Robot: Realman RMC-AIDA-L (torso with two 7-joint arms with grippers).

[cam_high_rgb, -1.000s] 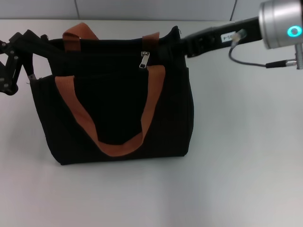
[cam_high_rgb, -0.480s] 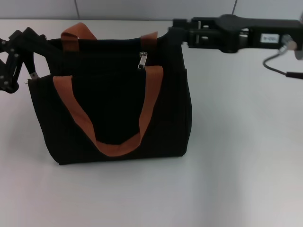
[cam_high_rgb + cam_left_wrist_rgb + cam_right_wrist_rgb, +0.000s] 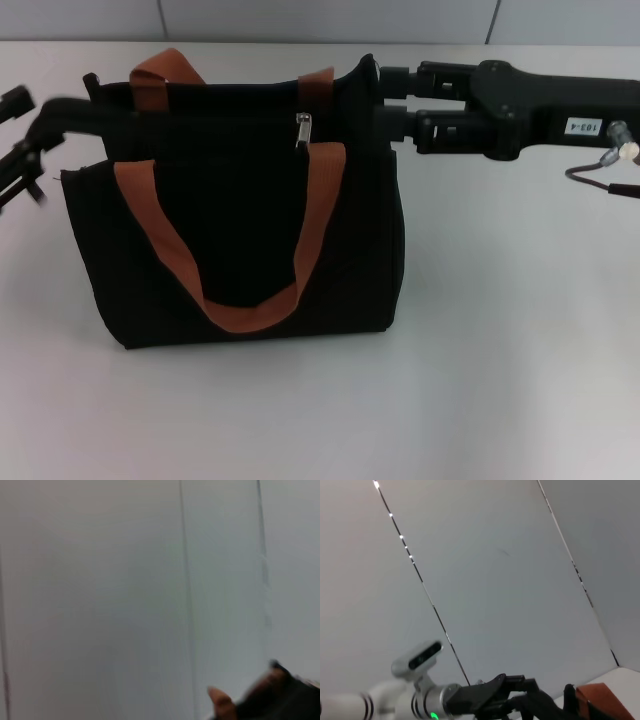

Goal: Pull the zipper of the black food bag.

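We note that the left hand [image 3: 75, 110] has shifted outward over the last second and now lies against the left top corner of the black food bag [image 3: 240, 215]; it is partly open and still opening. Just right of that hand the bag stands upright on the tabletop [image 3: 500, 350], boxy, with orange-brown strap handles [image 3: 250, 300], the front one hanging in a loop down its face. The zipper [image 3: 301, 129], a small silver pull tab, hangs at the top edge well right of the left hand and a short way left of the right hand; it has stayed about where it was. The right hand [image 3: 385, 100] has swung from an angled reach to lie level at the bag's right top corner, which has lifted into a peak there; it is spread wide open. We judge both hands are opening at the corners, the pull itself not yet begun.
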